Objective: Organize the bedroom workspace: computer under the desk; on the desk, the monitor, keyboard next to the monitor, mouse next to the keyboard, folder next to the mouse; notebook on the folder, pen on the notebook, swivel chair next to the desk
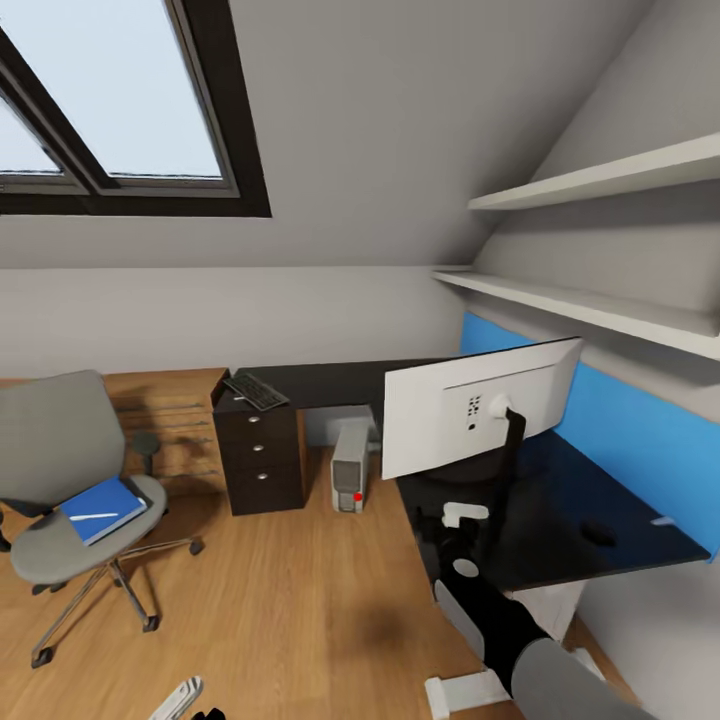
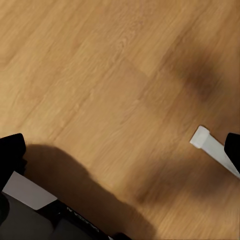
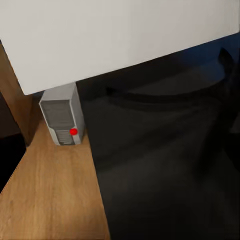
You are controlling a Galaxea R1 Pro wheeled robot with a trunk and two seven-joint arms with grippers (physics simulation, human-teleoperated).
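The right arm [image 1: 500,620] is seen raised from the lower edge of the head view toward the desk [image 1: 560,520], its gripper hidden behind its own wrist, so whether it is clenched or released cannot be told. The left gripper [image 1: 185,697] is cut off at the frame's bottom above the wooden floor [image 2: 100,75]; its state cannot be told. On the glossy black desk the white monitor [image 1: 480,405] is stood with its back shown. Beneath the desk the grey computer [image 1: 350,465] is placed. A blue folder [image 1: 100,508] is laid on the grey swivel chair [image 1: 70,480]. Farthest, a dark keyboard [image 1: 256,391] is set over the drawers [image 1: 262,455].
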